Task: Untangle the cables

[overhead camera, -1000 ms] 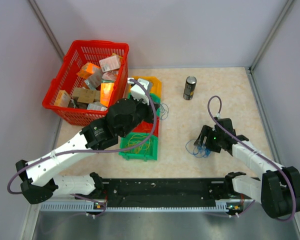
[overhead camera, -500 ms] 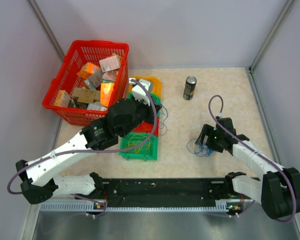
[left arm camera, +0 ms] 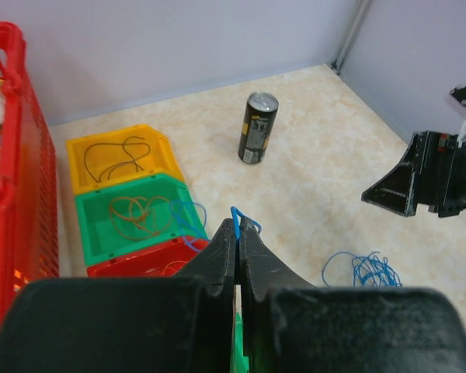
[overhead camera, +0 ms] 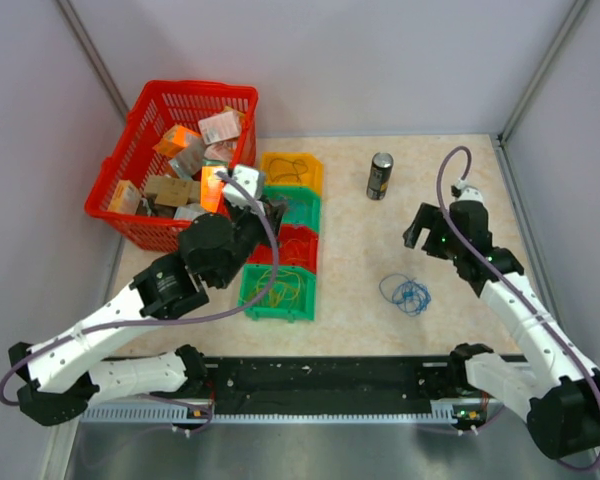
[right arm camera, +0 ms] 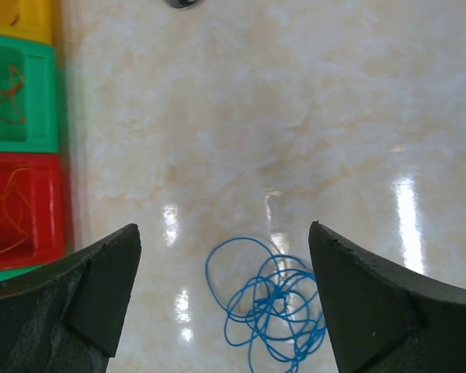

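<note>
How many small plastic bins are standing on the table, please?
4, in one column right of the red basket: the yellow bin farthest, then the far green bin, the red bin, and the near green bin. None seems fully hidden.

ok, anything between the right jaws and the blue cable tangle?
Nothing. In the right wrist view the blue cable tangle lies on bare table below the open right jaws, clear of both. The top view agrees.

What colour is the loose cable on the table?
The cable is blue; clearest in the right wrist view.
</note>
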